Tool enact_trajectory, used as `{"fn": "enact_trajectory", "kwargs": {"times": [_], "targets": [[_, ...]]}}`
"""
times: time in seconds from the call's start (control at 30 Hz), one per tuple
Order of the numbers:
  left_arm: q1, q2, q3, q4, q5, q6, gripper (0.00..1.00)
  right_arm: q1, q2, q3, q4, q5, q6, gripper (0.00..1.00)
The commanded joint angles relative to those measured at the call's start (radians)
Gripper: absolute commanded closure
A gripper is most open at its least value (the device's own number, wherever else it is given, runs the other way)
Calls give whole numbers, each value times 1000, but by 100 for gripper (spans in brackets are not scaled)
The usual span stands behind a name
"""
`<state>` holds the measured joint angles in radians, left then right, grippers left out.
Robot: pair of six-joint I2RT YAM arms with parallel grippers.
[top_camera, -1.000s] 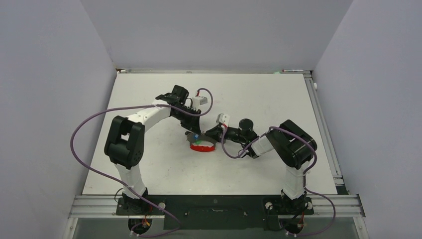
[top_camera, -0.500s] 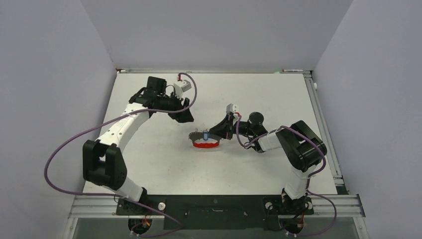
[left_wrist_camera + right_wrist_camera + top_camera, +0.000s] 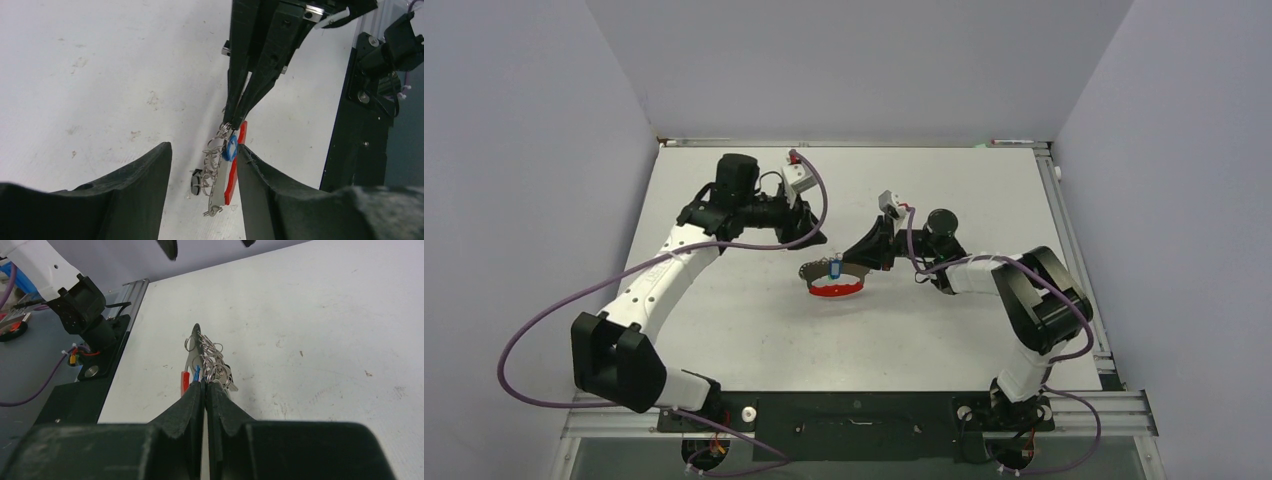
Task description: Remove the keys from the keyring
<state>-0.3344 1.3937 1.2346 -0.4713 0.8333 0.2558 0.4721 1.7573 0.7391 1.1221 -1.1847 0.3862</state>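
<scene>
The keyring (image 3: 834, 289), part red arc and part grey metal, is held on edge over the table's middle. My right gripper (image 3: 858, 262) is shut on its upper end, as the right wrist view (image 3: 205, 383) shows. A blue-headed key (image 3: 229, 149) and a bunch of small silvery rings and keys (image 3: 214, 162) hang on it. No green-headed key shows. My left gripper (image 3: 812, 237) is open just behind the ring; in its wrist view its fingers (image 3: 145, 185) stand either side of the ring without touching it.
A small black round piece (image 3: 196, 182) hangs beside the rings. The black metal frame with the arm bases (image 3: 854, 410) runs along the near edge. Purple cables loop off both arms. Grey walls enclose the white table (image 3: 984, 200).
My left gripper drew back from the keyring toward the back left, then came part way back. My right gripper kept hold of the ring and shifted slightly away from the bases.
</scene>
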Motion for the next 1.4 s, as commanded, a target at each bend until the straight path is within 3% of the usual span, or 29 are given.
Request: {"fn": "enact_trajectory", "kwargs": {"times": [0.0, 0.23, 0.53, 0.67, 1.1, 1.37], "targets": [[-48, 22, 22, 33, 31, 70, 60, 0, -84, 58, -138, -38, -47, 95], [-59, 64, -39, 195, 100, 41, 74, 17, -115, 173, -547, -37, -275, 95], [-68, 82, -146, 326, 200, 82, 75, 41, -139, 262, -839, -17, -471, 95], [-72, 91, -191, 405, 225, 75, 76, 52, -143, 277, -855, -12, -474, 95], [-73, 74, -326, 439, 204, 187, 81, 61, -159, 278, -807, -41, -415, 95], [-66, 63, -360, 484, 240, 155, 91, 63, -158, 255, -733, -64, -354, 95]]}}
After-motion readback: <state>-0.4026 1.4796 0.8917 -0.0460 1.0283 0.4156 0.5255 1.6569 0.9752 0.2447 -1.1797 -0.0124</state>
